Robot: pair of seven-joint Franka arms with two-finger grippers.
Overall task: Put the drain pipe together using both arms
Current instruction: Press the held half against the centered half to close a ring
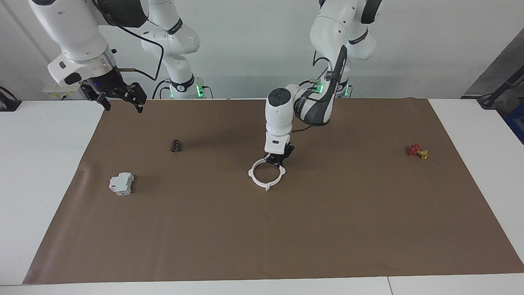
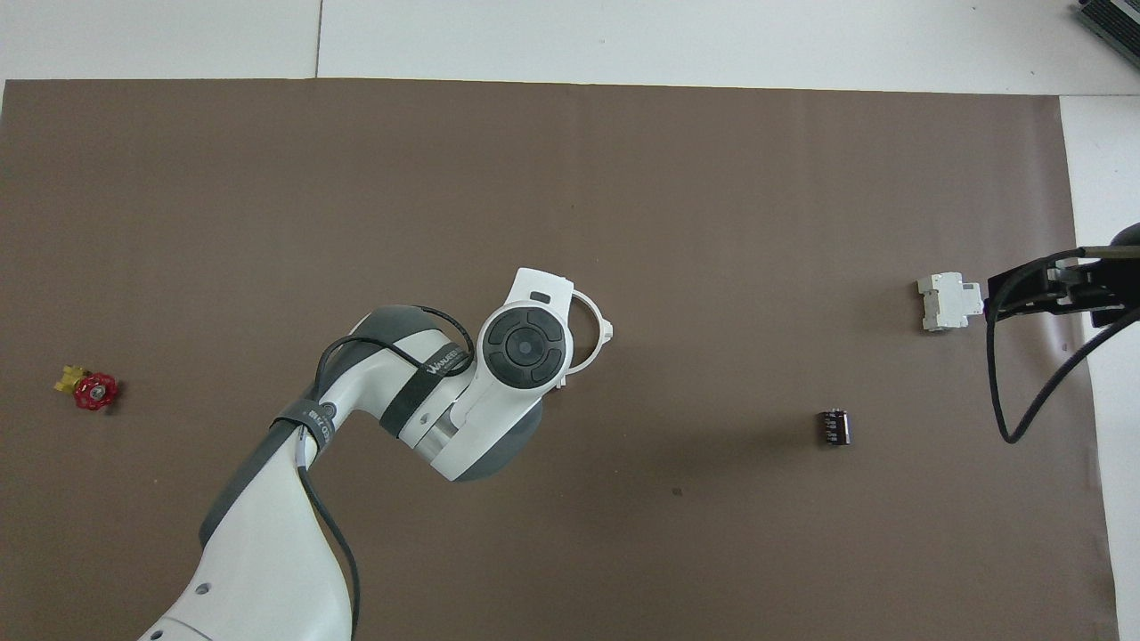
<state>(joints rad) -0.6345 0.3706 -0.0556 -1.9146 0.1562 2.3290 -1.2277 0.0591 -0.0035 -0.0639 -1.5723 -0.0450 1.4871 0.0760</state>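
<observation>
At mid-table on brown paper: thin white plastic drain-pipe ring (image 1: 266, 173) | left tool (image 1: 278, 160) clamped on its robot-side rim | right tool (image 1: 119, 96) fingers apart, waiting raised over the paper's edge at its own end.

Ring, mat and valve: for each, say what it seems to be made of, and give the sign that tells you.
Ring: probably plastic, being thin, uniformly white and matt.
Mat: looks like brown paper or thin card, flat and dull, with a crease near the grey block.
Valve: red handle, painted metal or plastic, which is unclear; gold body suggests brass.
</observation>
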